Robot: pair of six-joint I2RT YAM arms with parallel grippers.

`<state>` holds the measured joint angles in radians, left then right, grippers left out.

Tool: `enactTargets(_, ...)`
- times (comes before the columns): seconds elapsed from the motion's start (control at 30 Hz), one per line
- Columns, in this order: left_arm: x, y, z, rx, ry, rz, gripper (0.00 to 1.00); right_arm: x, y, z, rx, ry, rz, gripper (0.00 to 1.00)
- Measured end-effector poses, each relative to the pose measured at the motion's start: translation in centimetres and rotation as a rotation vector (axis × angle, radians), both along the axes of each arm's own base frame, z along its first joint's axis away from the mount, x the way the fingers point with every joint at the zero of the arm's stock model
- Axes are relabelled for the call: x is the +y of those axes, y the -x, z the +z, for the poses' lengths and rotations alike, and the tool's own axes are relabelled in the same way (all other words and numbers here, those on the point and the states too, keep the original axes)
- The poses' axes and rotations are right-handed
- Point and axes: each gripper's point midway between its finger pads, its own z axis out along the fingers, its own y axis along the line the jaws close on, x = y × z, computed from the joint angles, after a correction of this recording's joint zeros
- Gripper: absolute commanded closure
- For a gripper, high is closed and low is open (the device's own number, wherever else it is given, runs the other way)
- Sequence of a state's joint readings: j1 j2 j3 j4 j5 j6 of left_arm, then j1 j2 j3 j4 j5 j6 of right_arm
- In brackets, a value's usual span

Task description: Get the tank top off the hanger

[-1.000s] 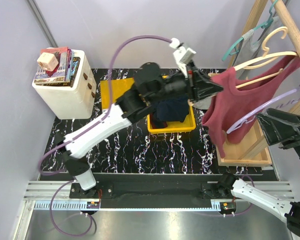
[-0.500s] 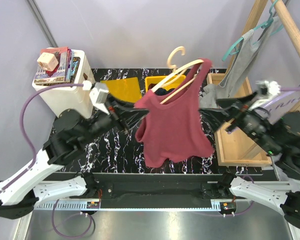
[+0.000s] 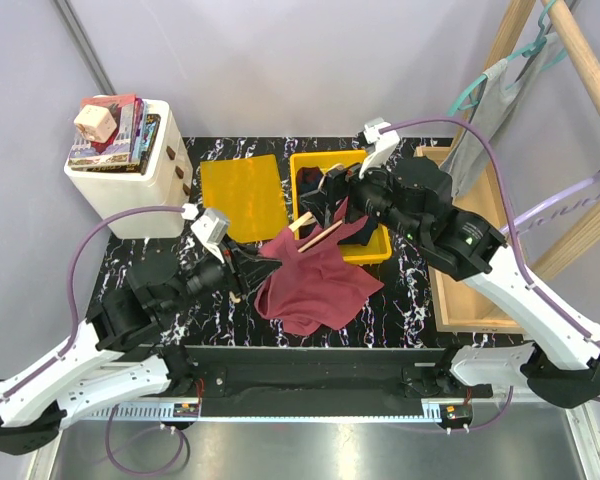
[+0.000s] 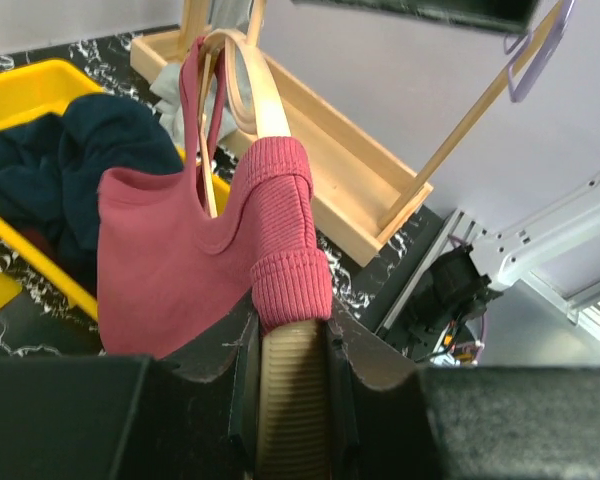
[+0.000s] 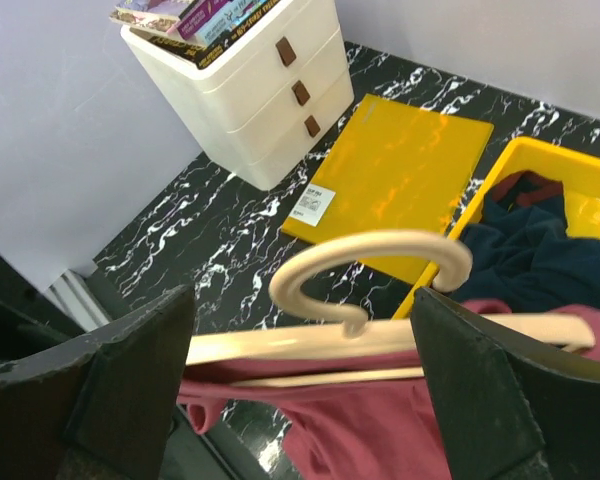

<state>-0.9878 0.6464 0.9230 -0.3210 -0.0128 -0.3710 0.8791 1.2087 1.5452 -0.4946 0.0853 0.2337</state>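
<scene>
Left tool (image 4: pixel 290 350) grips the hanger (image 4: pixel 263 95) end beside the tank top (image 4: pixel 170 250), clear only wrist-side; right tool (image 5: pixel 305 335) gapes empty.

Black table (image 3: pixel 405 300), tank top (image 3: pixel 315 290), yellow bin (image 3: pixel 365 258), drawers (image 3: pixel 130 200)

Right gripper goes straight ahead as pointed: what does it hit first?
Probably the hanger hook, sitting between the wide-open jaws of the right gripper, with the tank top draped just below it. Depth is uncertain from the wrist view.
</scene>
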Motion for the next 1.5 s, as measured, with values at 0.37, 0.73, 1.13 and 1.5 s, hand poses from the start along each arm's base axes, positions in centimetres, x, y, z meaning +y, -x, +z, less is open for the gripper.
enactTargets(0.37,1.1,0.6,0.8,0.003,0.038,0.011,1.00,1.2,-1.7,-1.6,-0.046,-0.025,-0.024,0.28)
enactTargets(0.73,-0.5,0.6,0.5,0.070,0.063,-0.023,1.00,1.4,-2.2,-3.5,-0.160,-0.070,-0.018,0.90)
enactTargets(1.13,0.4,0.8,1.5,0.084,0.087,-0.001,0.04,1.0,-3.1,-6.7,-0.332,0.073,-0.008,1.00)
enactTargets(1.5,3.1,2.7,3.9,0.060,0.110,-0.006,0.01,1.7,-1.8,0.7,-0.571,0.073,0.095,1.00)
